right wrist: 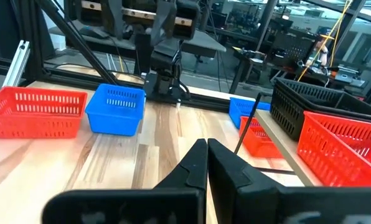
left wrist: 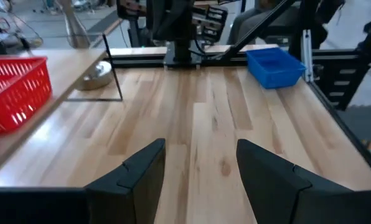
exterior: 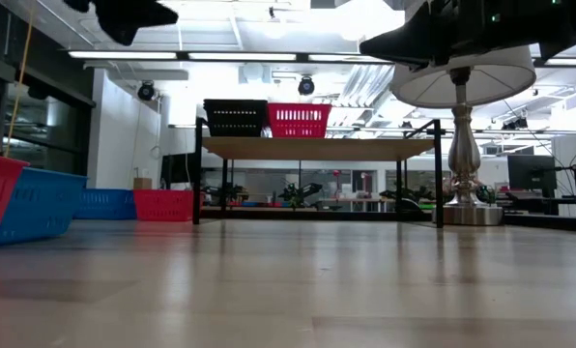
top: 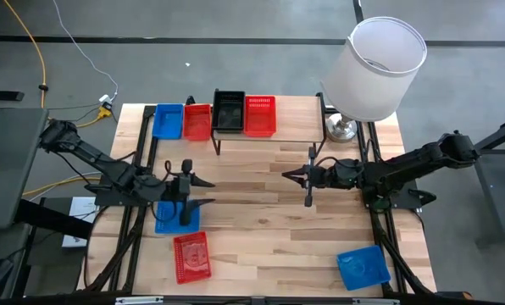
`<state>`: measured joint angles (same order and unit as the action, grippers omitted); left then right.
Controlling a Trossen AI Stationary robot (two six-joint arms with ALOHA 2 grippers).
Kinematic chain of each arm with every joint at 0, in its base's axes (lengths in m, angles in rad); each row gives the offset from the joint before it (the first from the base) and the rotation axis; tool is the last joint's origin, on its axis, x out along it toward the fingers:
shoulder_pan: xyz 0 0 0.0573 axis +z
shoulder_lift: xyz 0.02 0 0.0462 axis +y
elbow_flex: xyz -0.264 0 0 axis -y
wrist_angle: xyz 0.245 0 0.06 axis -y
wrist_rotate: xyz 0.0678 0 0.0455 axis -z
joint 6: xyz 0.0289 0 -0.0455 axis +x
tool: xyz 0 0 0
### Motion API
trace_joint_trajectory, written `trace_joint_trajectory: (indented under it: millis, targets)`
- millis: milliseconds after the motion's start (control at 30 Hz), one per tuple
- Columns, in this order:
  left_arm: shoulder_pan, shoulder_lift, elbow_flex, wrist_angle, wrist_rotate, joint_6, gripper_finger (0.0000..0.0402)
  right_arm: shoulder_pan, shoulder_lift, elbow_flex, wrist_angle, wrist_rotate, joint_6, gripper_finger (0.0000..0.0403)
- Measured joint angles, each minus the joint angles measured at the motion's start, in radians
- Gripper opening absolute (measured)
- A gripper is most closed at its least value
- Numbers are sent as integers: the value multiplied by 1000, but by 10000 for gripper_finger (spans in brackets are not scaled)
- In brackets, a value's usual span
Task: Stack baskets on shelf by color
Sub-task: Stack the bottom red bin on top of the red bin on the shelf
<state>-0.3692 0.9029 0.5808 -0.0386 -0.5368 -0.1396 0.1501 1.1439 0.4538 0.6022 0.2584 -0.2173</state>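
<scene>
Overhead, the left gripper [top: 187,192] hangs with its two dark fingers spread wide and nothing between them, directly above a small blue perforated plastic basket [top: 171,218] lying on the large light wooden tabletop [top: 261,229]. Just nearer the table's front edge from that gripper lies a red perforated plastic basket [top: 191,256]. Across the table, well apart from it, the right gripper [top: 308,176] is held with its fingers pressed together and empty, pointing toward the left arm. Behind the right gripper, toward the table's far edge, stands the low shelf [top: 274,140] of light wood plank on thin black metal legs, carrying a black perforated basket [top: 229,111] and, touching it on the side nearer the lamp, another red basket [top: 260,115]. Beside the shelf on the tabletop, behind the left gripper, sit a second blue basket [top: 168,120] and a further red basket [top: 197,121] side by side. A third blue basket [top: 363,266] lies near the front corner on the right arm's side. A table lamp with a white cylindrical shade [top: 376,68] stands at the far corner behind the right arm.
</scene>
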Motion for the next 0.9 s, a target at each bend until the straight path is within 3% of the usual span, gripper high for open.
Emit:
trace_joint_trajectory:
  millis: [233,900]
  targets:
    - [-36,-60,-96,-2,11,-90,191,0,0,0,0,0,0,0]
    - [-44,-60,-101,-1,-21,-67,191,-17,0,0,-2,22,64,0]
